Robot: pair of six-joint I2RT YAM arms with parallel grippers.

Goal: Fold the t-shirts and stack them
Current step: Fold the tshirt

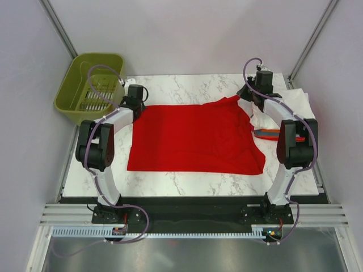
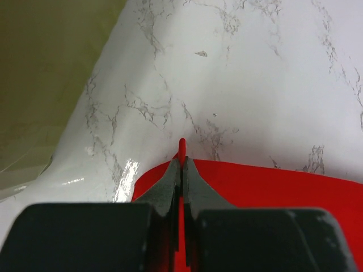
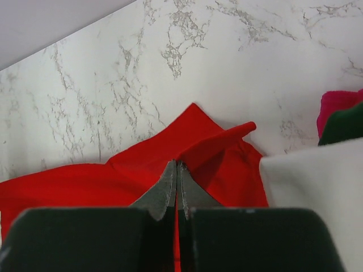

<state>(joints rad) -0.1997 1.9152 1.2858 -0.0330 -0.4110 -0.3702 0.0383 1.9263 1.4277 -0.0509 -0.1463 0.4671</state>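
A bright red t-shirt (image 1: 193, 139) lies spread on the marble table. My left gripper (image 1: 136, 105) is shut on its far left corner; the left wrist view shows the jaws (image 2: 181, 161) pinching a thin fold of red cloth (image 2: 272, 187). My right gripper (image 1: 249, 102) is shut on the far right corner; the right wrist view shows the jaws (image 3: 177, 167) pinching the red cloth (image 3: 74, 187), with a flap standing up beside them. A stack of folded shirts (image 1: 269, 134), white on top with orange and grey edges showing, lies at the right under the right arm.
An olive-green plastic basket (image 1: 91, 85) stands off the table's far left corner. White folded cloth (image 3: 312, 192) fills the right of the right wrist view, with pink and dark green cloth (image 3: 340, 116) behind it. Grey walls enclose the table.
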